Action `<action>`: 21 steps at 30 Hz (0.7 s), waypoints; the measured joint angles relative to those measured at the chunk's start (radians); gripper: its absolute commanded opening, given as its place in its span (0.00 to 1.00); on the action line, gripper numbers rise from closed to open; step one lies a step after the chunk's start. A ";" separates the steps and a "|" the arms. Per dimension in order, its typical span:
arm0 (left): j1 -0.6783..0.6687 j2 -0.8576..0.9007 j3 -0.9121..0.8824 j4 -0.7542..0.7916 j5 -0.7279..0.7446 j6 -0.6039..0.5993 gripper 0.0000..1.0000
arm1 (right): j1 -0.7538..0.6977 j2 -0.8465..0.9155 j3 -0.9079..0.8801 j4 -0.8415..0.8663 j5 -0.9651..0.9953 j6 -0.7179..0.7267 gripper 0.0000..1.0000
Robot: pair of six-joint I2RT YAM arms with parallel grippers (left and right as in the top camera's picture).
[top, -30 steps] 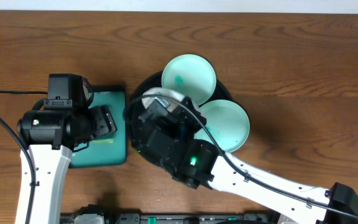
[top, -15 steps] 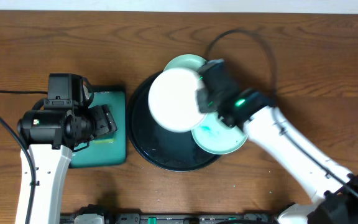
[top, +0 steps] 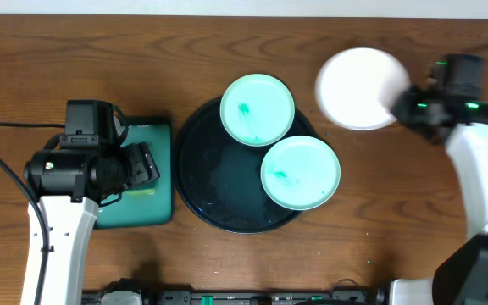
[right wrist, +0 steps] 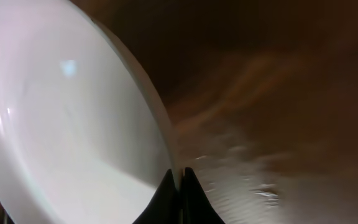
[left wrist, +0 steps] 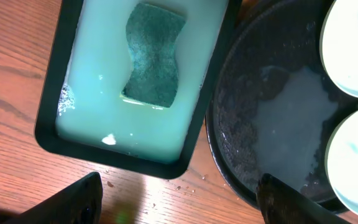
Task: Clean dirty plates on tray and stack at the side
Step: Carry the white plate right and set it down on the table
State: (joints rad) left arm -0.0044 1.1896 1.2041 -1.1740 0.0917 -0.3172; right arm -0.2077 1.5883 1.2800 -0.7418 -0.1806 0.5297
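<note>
Two mint-turquoise plates, one at the back [top: 257,108] and one at the right [top: 301,172], lie on the round black tray [top: 219,182], each with small teal smears. They also show in the left wrist view [left wrist: 351,46] [left wrist: 353,158]. My right gripper [top: 401,106] is shut on the rim of the white plate [top: 358,87] and holds it over the table right of the tray. In the right wrist view the fingers [right wrist: 180,180] pinch the plate's edge [right wrist: 73,124]. My left gripper [left wrist: 179,199] is open and empty, above the teal tray.
A rectangular teal tray [top: 155,203] with dark rim stands left of the black tray. It holds pale soapy water [left wrist: 98,81] and a teal sponge [left wrist: 154,56]. Water pools in the black tray [left wrist: 291,124]. Droplets lie on the wood.
My right gripper has lifted the white plate off the black tray and carried it right and back, over the table. The left arm has not moved.
</note>
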 measured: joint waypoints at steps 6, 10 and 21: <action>0.000 0.001 0.000 0.000 0.000 0.000 0.80 | -0.204 0.109 0.000 -0.005 -0.010 -0.030 0.01; 0.000 0.002 0.000 0.000 0.000 0.000 0.80 | -0.282 0.221 0.000 0.006 -0.012 -0.049 0.01; 0.000 0.002 0.000 0.000 0.000 0.000 0.80 | -0.308 0.361 0.000 0.058 -0.027 -0.080 0.50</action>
State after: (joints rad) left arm -0.0044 1.1915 1.2041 -1.1744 0.0921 -0.3172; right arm -0.5159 1.9491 1.2800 -0.6842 -0.2081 0.4500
